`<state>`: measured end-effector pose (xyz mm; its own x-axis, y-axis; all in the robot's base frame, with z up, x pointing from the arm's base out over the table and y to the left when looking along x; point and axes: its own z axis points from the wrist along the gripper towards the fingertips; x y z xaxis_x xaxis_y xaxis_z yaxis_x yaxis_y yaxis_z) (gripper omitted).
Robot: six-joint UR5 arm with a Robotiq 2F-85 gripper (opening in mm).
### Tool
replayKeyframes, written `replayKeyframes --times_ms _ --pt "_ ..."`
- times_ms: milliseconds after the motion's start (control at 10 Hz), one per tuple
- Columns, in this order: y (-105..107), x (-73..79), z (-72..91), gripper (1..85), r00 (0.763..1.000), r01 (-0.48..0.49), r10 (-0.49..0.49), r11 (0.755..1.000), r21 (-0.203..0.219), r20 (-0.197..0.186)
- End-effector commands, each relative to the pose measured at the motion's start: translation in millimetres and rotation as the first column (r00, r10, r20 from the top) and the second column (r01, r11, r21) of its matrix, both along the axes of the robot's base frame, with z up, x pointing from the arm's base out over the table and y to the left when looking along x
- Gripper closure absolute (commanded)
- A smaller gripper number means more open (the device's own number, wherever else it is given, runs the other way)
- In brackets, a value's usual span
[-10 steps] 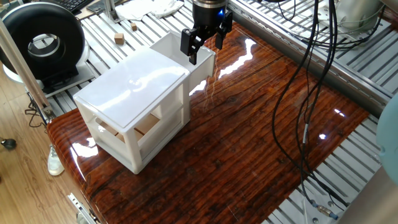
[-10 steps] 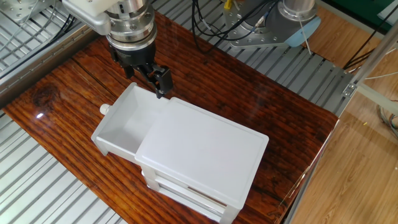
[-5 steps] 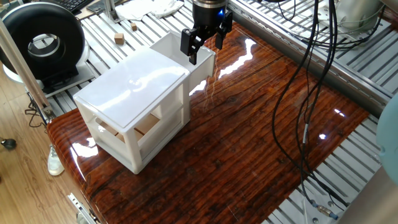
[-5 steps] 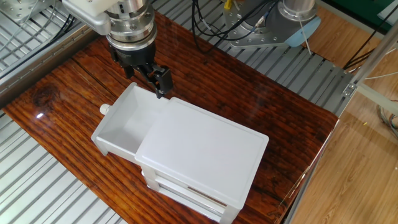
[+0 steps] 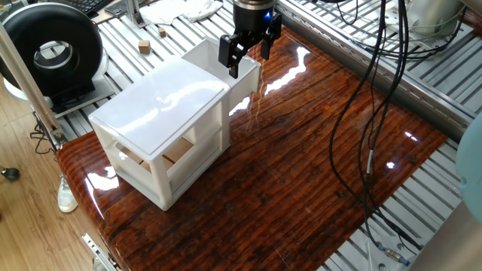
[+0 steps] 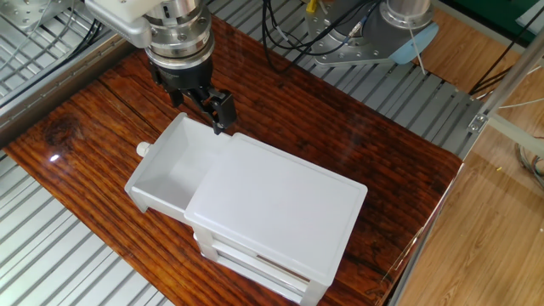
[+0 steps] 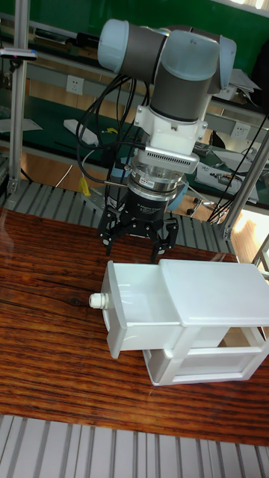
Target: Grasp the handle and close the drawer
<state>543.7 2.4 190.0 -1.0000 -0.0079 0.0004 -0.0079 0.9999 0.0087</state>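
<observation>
Dark glossy wood makes up the table (image 5: 316,150), which lies on a bed of ribbed metal slats (image 5: 429,218). Black cables (image 5: 374,113) dangle over the right side, and a fat black ring-shaped housing (image 5: 49,53) sits off the far left corner with a little wooden block (image 5: 143,47) near it.

From where I stand, the white cabinet (image 6: 280,204) sits toward the left end of the board. Its upper drawer (image 6: 170,174) is pulled well out, so the bare white inside is open to view. The handle (image 6: 143,150), a small round white knob, sticks out from the middle of the drawer front, on the end farthest from the cabinet. The lower drawer (image 7: 202,362) is pushed in under the cabinet's top.

The gripper (image 6: 200,102) hangs from the arm (image 7: 179,82), pointing straight down, at the drawer's far long wall, close to where the drawer meets the cabinet. Its two black fingers (image 6: 223,112) are spread apart and nothing is between them. One finger is down at the rim of that wall, just beside the cabinet's edge, and I cannot tell whether it touches. The other finger is out over bare table beyond the drawer. The knob is well apart from the gripper, round at the drawer's front, with nothing on it.
</observation>
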Motion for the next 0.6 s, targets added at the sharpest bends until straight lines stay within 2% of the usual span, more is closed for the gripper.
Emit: replayKeyframes --times_ms 0,200,500 --pt "-28.3 47.6 6.0 84.7 0.981 0.070 -0.049 0.992 -0.106 0.190" --pt "-27.5 48.8 4.5 84.7 0.978 0.078 -0.054 0.991 -0.111 0.201" --pt "-29.7 47.9 4.7 84.7 0.980 0.066 -0.042 0.991 -0.117 0.196"
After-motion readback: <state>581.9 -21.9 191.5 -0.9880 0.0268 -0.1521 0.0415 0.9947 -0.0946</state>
